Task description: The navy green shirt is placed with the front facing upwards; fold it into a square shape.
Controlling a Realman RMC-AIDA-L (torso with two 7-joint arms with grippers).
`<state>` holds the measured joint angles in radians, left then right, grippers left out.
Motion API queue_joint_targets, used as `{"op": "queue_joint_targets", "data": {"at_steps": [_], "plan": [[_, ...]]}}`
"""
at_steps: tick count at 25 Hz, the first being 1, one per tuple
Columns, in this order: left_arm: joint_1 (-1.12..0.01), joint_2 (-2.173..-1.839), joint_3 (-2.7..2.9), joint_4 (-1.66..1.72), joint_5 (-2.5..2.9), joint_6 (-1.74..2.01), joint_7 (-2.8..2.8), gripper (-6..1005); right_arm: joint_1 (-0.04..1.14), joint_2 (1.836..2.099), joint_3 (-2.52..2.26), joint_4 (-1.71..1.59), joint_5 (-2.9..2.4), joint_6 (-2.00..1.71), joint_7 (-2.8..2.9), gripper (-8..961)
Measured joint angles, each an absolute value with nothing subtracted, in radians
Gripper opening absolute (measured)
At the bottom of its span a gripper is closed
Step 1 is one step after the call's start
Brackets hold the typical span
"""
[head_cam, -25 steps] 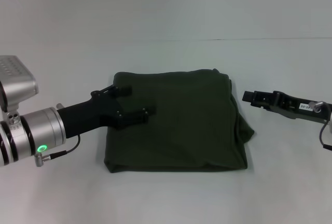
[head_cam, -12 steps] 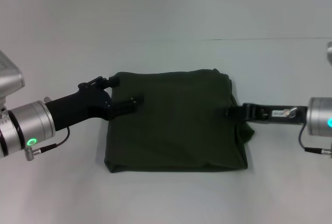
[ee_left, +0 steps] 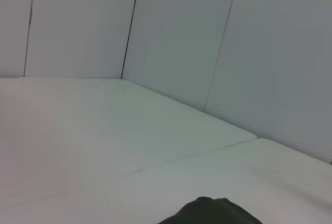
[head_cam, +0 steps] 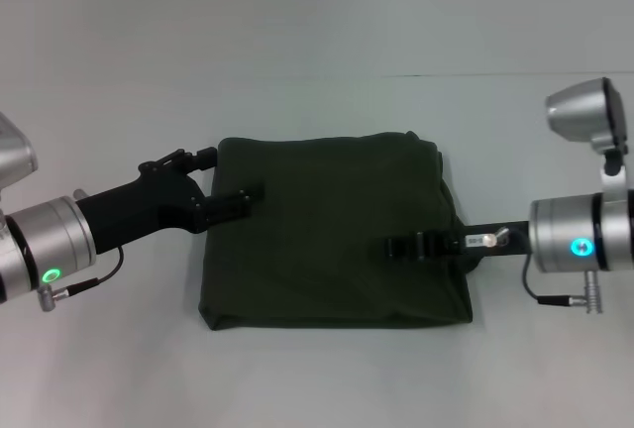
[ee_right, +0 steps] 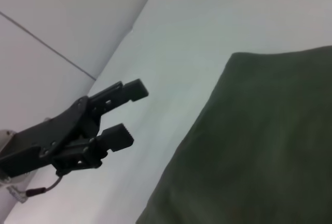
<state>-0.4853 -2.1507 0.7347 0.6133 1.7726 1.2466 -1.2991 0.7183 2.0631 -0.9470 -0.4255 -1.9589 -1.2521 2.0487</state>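
Note:
The navy green shirt [head_cam: 337, 235] lies folded into a rough square in the middle of the white table, with no lettering showing. My left gripper [head_cam: 228, 177] is at the shirt's left edge near the far corner. It is open, and the right wrist view shows the left gripper [ee_right: 122, 114] holding nothing, a little apart from the shirt [ee_right: 259, 146]. My right gripper [head_cam: 394, 247] reaches in from the right, low over the shirt's right part. A dark bit of the shirt [ee_left: 212, 212] shows in the left wrist view.
The white table [head_cam: 317, 378] surrounds the shirt on all sides. A pale panelled wall [ee_left: 171, 32] stands behind the table. A slightly bulging fold of cloth [head_cam: 474, 250] sticks out at the shirt's right edge under the right arm.
My left gripper has drawn back leftward off the shirt to its left edge. My right gripper has moved left from beside the shirt to over its right part.

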Motion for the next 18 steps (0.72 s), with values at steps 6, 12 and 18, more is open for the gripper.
{"op": "queue_joint_targets", "data": {"at_steps": [6,12,18], "plan": [[-0.485,-2.152,0.735,0.607,1.773,1.247,-1.297,937,0.742,2.084,-1.032,-0.409,-1.959,-1.129,2.058,1],[-0.485,-2.154,0.737,0.605,1.775,1.247,-1.297,936,0.749,2.088,-1.066,-0.387,-1.956,-1.063,2.048,2],[-0.483,-2.154,0.735,0.604,1.776,1.247,-1.3,936,0.721,2.081,-1.014,-0.4,-1.881,-1.118,1.922,3]]}}
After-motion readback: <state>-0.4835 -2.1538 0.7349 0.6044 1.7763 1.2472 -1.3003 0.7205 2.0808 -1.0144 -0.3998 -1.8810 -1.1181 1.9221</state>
